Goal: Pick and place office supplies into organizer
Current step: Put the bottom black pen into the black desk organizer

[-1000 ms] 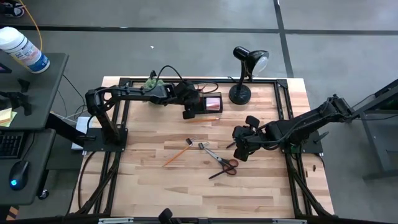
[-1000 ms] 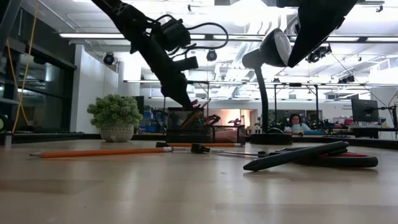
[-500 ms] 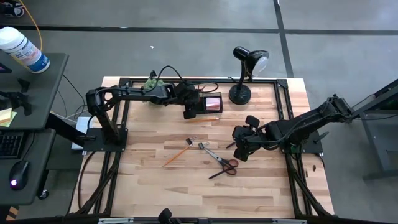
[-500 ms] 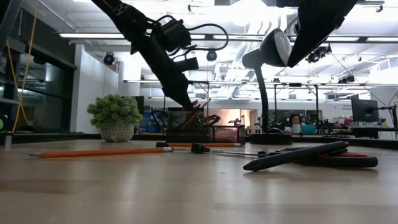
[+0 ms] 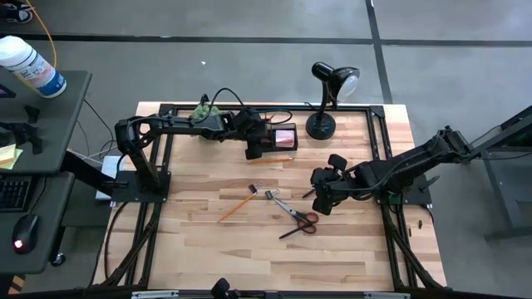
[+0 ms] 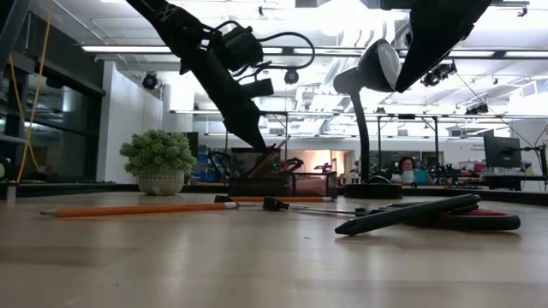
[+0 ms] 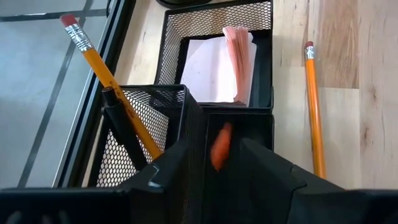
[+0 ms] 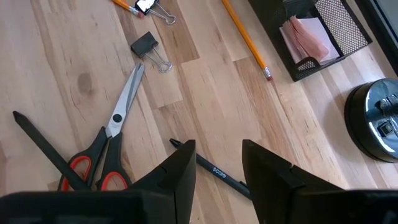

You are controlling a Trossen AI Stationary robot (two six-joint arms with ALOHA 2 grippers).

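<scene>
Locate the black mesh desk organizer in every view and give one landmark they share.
High view: black mesh desk organizer, table's far edge, under the left gripper.
Low view: centre background.
Left wrist view: fills the middle.
Right wrist view: one corner.
Shared landmark: pink sticky-note pad in its tray, hidden in the low view.

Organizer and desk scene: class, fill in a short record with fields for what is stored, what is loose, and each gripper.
organizer: black mesh caddy
in tall compartment: pencil, black pen
in tray: pink sticky notes
loose on table: scissors, binder clip, orange pencil
left gripper: open over the organizer, small orange piece between its fingers
right gripper: open above a black pen
</scene>
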